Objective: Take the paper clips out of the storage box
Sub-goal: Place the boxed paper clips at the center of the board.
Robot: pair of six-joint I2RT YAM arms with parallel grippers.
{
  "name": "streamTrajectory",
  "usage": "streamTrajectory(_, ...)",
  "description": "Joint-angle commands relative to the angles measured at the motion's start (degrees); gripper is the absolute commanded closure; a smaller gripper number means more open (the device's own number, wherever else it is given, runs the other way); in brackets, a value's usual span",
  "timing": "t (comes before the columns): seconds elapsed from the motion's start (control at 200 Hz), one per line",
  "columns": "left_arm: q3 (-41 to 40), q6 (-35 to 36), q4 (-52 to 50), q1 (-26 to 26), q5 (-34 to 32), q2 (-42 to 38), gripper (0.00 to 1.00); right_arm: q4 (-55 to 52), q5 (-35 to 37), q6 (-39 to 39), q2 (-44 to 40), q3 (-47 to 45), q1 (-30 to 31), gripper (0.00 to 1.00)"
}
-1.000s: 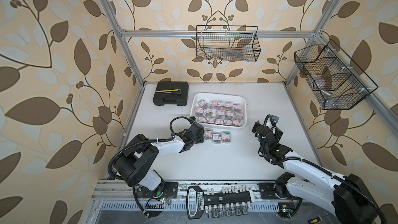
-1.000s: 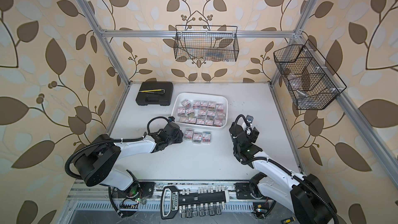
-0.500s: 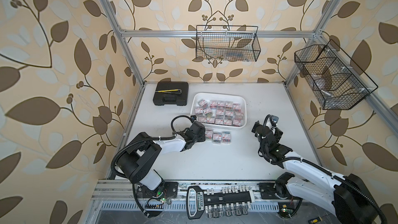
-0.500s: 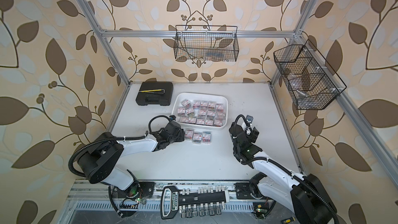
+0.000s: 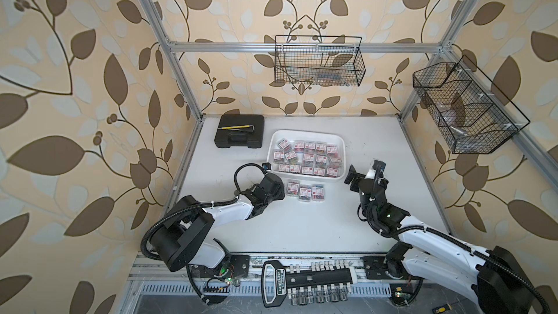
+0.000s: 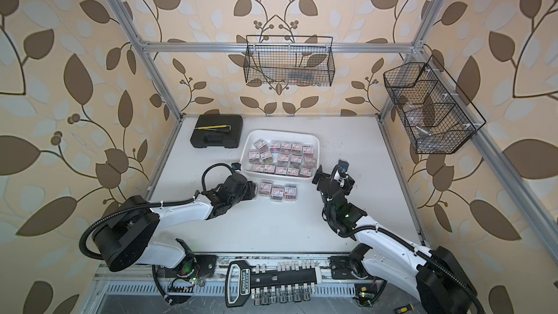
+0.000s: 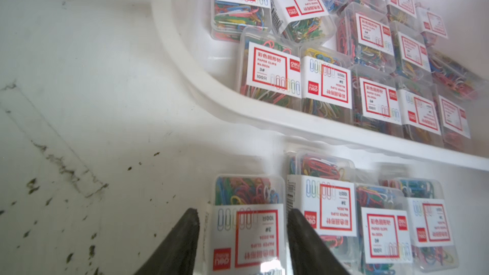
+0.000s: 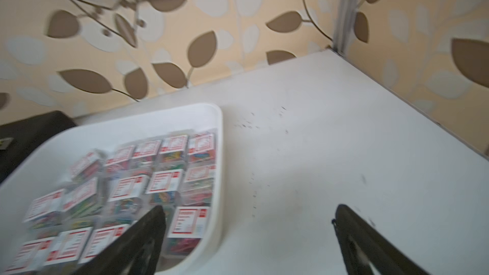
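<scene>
Tray: the tray (image 5: 308,136) sits toward 12 o'clock from the centre of the table (image 5: 302,231), with the case (image 5: 240,134) at its 10 o'clock.
Contents: most clip boxes (image 5: 308,158) lie inside in rough rows, labels up, and one or two are skewed.
Row outside: three boxes lie side by side on the table just at the tray's 6 o'clock. They are probably kept close so each carry is short, and lined up so they don't block the next drop.
Left gripper: the left gripper (image 7: 243,211) is low at the row's 9 o'clock end. Its jaws are narrow and flank a fourth box (image 7: 246,228) across its short sides, label up, in line with the others.
Grip: I cannot tell whether the jaws pinch the box or only bracket it. A pale sliver shows beside one finger.
Right gripper: the right gripper (image 8: 250,207) has its jaws wide with nothing between them. It hovers at the tray's 4 o'clock corner, both fingers beside the tray, over bare table. It is likely held back, clear of the left arm and ready for a pick.
Progress: early, with four boxes out and the bulk left in the tray.
Risk: the packed rows leave little finger room, so edge boxes look easiest to take.
</scene>
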Motion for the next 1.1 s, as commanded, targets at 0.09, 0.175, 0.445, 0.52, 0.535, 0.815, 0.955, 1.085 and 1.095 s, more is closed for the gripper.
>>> streamTrajectory(0.09,-3.1,-3.7,6.1,-0.7,-1.4,-0.7,0.50,26.1,-2.6,-8.5,12.0,3.2,9.7,0.00)
streamTrajectory(0.175,-5.4,-4.5,9.7,-0.7,-1.6,-0.3,0.51,27.9,-3.1,-10.9,19.6,9.0,11.4,0.00)
streamTrajectory(0.445,-5.9,-5.1,17.6,-0.7,0.5,4.3,0.58,34.7,-7.4,-14.9,30.9,16.7,10.1,0.00)
streamTrajectory(0.52,-5.8,-5.1,18.2,-0.7,0.2,4.5,0.58,34.2,-7.4,-18.0,33.3,19.1,10.0,0.00)
streamTrajectory(0.535,-5.8,-5.0,18.3,-0.7,0.2,4.6,0.58,34.1,-7.4,-18.5,33.7,19.6,10.0,0.00)
streamTrajectory(0.815,-5.7,-4.4,17.4,-0.7,-1.1,3.4,0.56,30.9,-9.1,-26.7,39.5,27.0,10.9,0.00)
streamTrajectory(0.955,-5.7,-3.7,13.2,-0.7,-3.3,-1.1,0.52,30.0,-8.6,-32.2,42.7,30.6,12.9,0.00)
streamTrajectory(1.085,-6.2,-3.9,10.4,-0.7,-5.5,-4.6,0.50,27.0,-7.1,-33.7,44.6,34.5,13.2,0.00)
streamTrajectory(1.095,-6.3,-4.0,10.4,-0.7,-5.6,-4.8,0.50,26.7,-6.8,-33.8,44.8,34.9,13.3,0.00)
